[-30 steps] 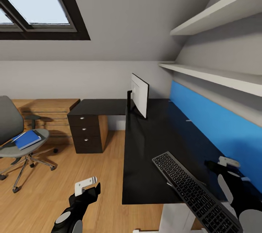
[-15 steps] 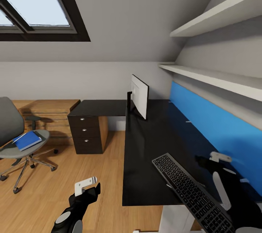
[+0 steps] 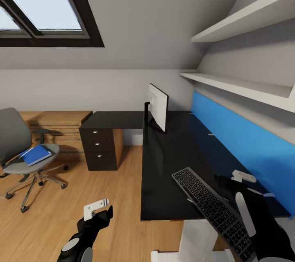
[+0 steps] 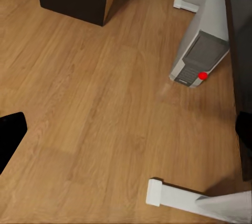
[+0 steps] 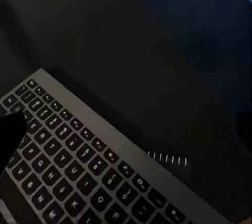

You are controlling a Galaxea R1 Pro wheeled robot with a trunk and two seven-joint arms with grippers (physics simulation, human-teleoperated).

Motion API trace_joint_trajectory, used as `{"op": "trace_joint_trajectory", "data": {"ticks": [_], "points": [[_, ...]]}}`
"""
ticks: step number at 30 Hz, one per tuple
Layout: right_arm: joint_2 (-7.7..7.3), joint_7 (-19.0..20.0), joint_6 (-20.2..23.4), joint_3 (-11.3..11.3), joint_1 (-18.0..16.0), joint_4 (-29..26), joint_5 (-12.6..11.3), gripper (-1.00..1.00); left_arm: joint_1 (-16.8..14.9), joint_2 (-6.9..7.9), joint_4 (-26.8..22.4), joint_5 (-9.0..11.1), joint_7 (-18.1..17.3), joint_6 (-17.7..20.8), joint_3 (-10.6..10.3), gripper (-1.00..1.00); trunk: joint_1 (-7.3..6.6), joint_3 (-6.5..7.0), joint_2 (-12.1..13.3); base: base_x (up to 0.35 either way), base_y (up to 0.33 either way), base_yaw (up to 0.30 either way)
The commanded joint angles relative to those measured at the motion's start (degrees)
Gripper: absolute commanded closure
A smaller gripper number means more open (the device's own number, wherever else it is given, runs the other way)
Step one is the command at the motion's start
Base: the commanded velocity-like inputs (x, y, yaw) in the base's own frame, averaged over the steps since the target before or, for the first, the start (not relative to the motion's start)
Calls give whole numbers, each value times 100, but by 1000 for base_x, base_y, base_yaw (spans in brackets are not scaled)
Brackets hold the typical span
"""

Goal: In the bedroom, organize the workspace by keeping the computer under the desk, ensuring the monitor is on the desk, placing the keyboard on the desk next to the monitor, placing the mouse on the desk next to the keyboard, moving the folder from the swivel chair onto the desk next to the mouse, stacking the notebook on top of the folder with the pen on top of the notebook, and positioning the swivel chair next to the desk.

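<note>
My left pincer (image 3: 99, 208): hangs low over the wood floor (image 3: 82, 196), off the near front edge of the table (image 3: 172, 159); I cannot tell whether its fingers are apart or together.
My right pincer (image 3: 239, 180): over the near end of the table, just past the far long side of the keyboard; I cannot tell if it is open or closed.
Keyboard (image 3: 211, 206): just beside my right pincer, lying slantwise on the table, its near end jutting past the table's front edge.
Computer (image 4: 202, 51): on the floor under the table, ahead of my left pincer, a red dot on its front panel.
Blue wall panel (image 3: 241, 139): along the wall behind the table, beyond my right pincer.
Drawer unit (image 3: 100, 147): farther off, ahead of my left pincer, under the table's side wing.
Monitor (image 3: 157, 106): upright at the far end of the table, well apart from both pincers.
Chair (image 3: 24, 147): well to the left of my left pincer.
Folder (image 3: 36, 154): flat on the chair seat.
Wooden dresser (image 3: 57, 125): behind the chair, against the far wall.
</note>
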Motion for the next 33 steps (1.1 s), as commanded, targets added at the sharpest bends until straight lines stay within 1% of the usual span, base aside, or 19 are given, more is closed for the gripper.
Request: {"op": "trace_joint_trajectory", "data": {"ticks": [1,5,14,23,33], "points": [[-2,-46,23,3,-3,-6,-61,-100,-1,0,-9,60,52,15,-7,-100,-3,-6,-5,-324,120,0],[-1,-43,23,-2,-3,-7,-60,-100,-1,0,-9,61,52,15,43,-100,-3,4,-5,-323,144,-90],[-1,-42,23,-3,-3,-5,-64,-100,-1,-2,-9,62,52,15,69,-100,-3,32,-5,-322,138,-185],[-1,-46,23,-3,-3,-9,-69,-100,-1,0,-12,61,52,14,73,-100,-3,35,-5,-320,118,-32],[-3,-39,23,-4,-3,-10,-69,-100,-1,4,-15,61,52,15,74,-100,-3,35,-5,-198,-30,-1]]}}
